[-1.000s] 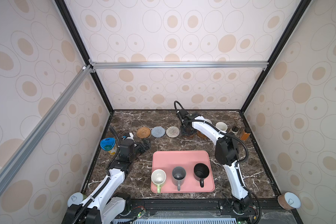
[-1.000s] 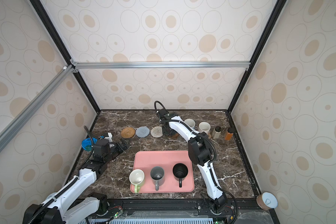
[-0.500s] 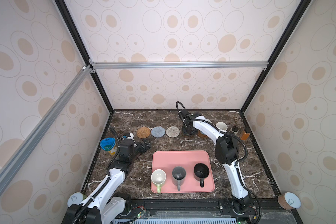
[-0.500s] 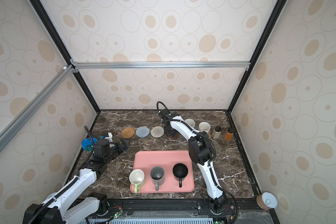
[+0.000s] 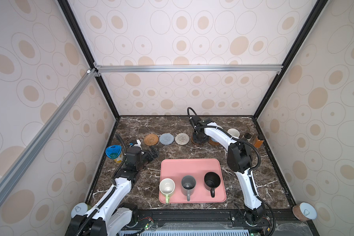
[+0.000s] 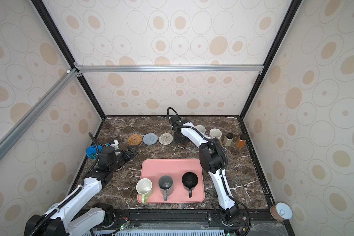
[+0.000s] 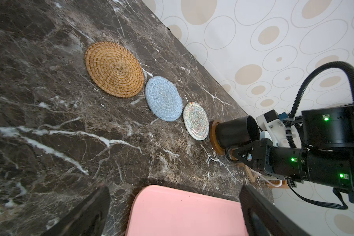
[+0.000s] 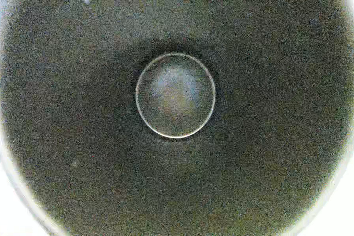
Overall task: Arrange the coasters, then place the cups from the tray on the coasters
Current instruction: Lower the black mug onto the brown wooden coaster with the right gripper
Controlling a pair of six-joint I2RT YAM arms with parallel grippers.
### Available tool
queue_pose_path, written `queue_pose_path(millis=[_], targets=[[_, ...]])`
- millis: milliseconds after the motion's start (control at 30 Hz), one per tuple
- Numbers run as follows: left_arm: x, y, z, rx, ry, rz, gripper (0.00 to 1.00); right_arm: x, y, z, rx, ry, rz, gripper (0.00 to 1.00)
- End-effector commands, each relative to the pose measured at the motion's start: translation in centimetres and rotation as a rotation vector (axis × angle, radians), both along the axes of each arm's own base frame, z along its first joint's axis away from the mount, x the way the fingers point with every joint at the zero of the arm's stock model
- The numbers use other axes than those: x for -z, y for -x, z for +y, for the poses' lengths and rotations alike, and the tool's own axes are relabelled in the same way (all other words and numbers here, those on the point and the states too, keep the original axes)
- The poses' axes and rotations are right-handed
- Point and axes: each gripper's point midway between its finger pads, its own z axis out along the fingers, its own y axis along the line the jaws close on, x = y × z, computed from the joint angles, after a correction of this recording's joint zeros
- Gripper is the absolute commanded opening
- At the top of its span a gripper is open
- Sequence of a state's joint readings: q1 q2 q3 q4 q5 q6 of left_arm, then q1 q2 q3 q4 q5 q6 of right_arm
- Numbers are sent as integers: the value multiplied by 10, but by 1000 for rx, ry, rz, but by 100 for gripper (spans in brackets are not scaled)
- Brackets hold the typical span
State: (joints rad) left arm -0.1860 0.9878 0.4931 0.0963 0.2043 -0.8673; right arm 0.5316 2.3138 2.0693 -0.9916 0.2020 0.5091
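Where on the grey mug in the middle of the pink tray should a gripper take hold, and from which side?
Probably its handle, pinched from above. The grey mug stands upright on the tray, its handle pointing at the tray's near edge, clear of the green mug and black mug beside it.

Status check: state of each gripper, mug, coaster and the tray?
left gripper: open, empty
right gripper: shut on gripped black mug
gripped black mug: upright on wooden coaster
pink tray: carries three mugs
light green mug: upright on tray
grey mug: upright on tray
second black mug: upright on tray
rattan coaster: bare
blue-grey coaster: bare
cream coaster: bare
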Motion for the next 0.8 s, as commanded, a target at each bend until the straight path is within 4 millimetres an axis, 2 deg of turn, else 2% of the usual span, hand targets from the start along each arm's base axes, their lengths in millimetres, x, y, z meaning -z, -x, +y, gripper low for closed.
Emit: queue_pose_path(millis=[0, 233, 767], targets=[[-8, -4, 0, 2, 2, -28, 100, 2, -3, 0, 17, -16, -6, 11], [-8, -4, 1, 2, 0, -29, 100, 5, -1, -2, 16, -20, 10, 12], [-9, -3, 1, 1, 0, -30, 100, 4, 1, -3, 21, -23, 14, 28]])
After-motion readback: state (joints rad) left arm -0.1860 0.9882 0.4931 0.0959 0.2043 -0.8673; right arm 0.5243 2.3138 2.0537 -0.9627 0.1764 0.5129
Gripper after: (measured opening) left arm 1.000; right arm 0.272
